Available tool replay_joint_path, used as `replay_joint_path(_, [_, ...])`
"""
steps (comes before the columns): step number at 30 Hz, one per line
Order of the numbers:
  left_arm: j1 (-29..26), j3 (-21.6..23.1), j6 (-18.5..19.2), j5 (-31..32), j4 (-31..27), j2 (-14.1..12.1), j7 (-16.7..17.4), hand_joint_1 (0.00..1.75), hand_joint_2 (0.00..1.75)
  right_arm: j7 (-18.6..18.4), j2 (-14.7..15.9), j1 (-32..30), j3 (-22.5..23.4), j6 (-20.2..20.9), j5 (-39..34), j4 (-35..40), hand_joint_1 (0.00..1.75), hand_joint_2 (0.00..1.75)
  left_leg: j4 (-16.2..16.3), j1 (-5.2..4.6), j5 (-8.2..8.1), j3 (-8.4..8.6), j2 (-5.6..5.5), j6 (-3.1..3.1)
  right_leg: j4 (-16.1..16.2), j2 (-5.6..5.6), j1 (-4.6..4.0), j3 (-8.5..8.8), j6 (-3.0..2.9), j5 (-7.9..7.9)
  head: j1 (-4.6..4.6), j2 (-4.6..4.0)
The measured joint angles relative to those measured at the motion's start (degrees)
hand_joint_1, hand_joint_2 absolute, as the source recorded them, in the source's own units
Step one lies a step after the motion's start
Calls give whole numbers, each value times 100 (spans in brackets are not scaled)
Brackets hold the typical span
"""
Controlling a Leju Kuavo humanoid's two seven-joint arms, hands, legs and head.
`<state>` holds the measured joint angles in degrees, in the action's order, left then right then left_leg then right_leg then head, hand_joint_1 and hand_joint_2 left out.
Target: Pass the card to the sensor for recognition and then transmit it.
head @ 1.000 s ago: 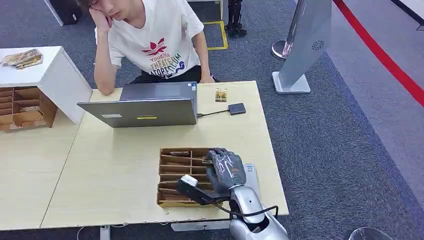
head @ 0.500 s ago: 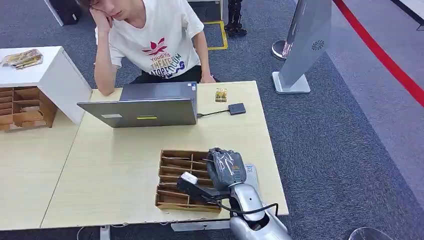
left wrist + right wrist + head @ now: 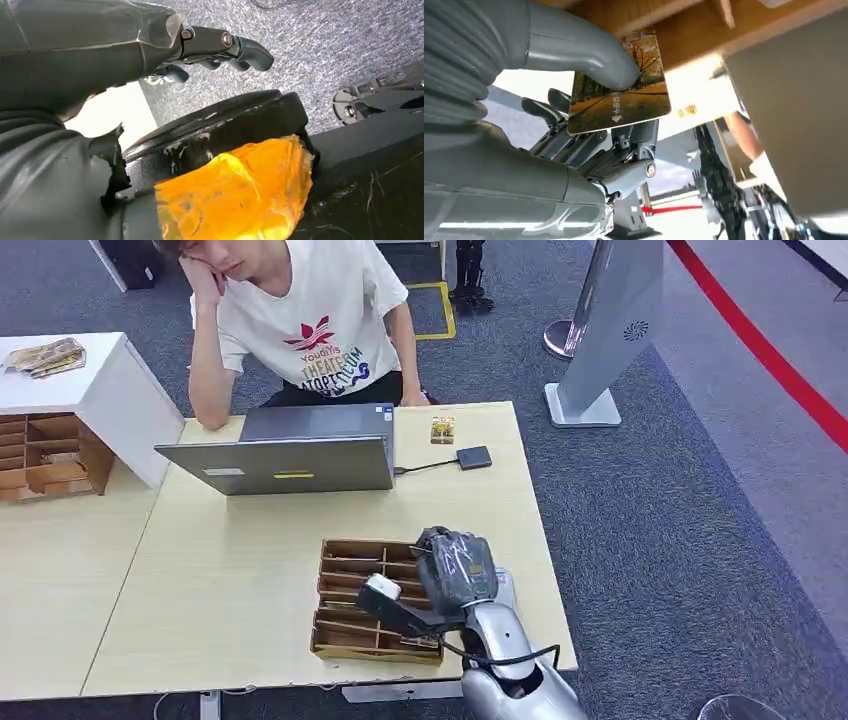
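Observation:
My right hand [image 3: 455, 568] hovers over the right side of a wooden slotted card box [image 3: 350, 602] near the table's front edge. In the right wrist view its thumb [image 3: 589, 55] pinches a card [image 3: 624, 102] with an autumn-tree picture against the fingers, just clear of the box's wood [image 3: 684, 25]. A small dark square sensor [image 3: 474, 457] lies at the far side of the table, cabled to the laptop [image 3: 290, 455]. Another small card [image 3: 442, 429] lies just beyond it. My left hand [image 3: 220, 47] hangs over the carpet, fingers apart, holding nothing.
A person [image 3: 300, 320] sits behind the laptop, leaning on an elbow. A second wooden box [image 3: 50, 455] and a white cabinet [image 3: 110, 390] stand at the left. A grey standing panel [image 3: 610, 330] is on the floor at the back right.
My right hand has risen a little, its wrist turning slightly. The person and the laptop have stayed still.

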<state>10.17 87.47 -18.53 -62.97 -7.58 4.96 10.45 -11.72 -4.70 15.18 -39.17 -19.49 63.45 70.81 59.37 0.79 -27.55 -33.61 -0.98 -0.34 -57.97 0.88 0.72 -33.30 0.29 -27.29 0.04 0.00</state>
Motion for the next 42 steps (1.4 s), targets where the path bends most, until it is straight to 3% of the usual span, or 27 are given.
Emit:
replay_joint_path(6, [-1, 0, -7, -50, 0, 0, -37, 0, 0, 50, 11, -52, 101, -37, -116, 623, 175, 175, 0, 0, 0, 0, 0, 0, 0, 0, 0, -2, 0, 0, 0, 0])
replay_joint_path(10, [-14, 0, -37, -120, 0, 0, -74, 0, 0, 258, 63, -200, 171, -241, -394, 1103, 175, 175, 0, 0, 0, -1, 0, 0, 0, 0, 0, -2, 0, 0, 0, 0])
replay_joint_path(21, [-43, -2, -87, -245, 0, -7, -162, 0, 0, 610, 291, -519, 306, -260, -1139, 2399, 175, 175, 0, 0, -1, -1, 0, 1, 0, 0, 0, -2, 0, 0, 0, 0])
replay_joint_path(32, [-42, 0, -87, -208, 0, -7, -155, 0, 0, 636, 348, -530, 361, -214, -1226, 2552, 175, 175, -1, 0, -1, -2, 0, 0, 0, 0, 0, -1, 0, 0, 0, 0])
replay_joint_path(42, [-27, 46, -55, 0, 0, -2, -52, 0, 0, 505, 337, -137, 363, 55, -1161, 2350, 175, 175, 0, 0, 0, -3, 0, 0, 0, 0, 0, -1, 0, 0, 0, 0])
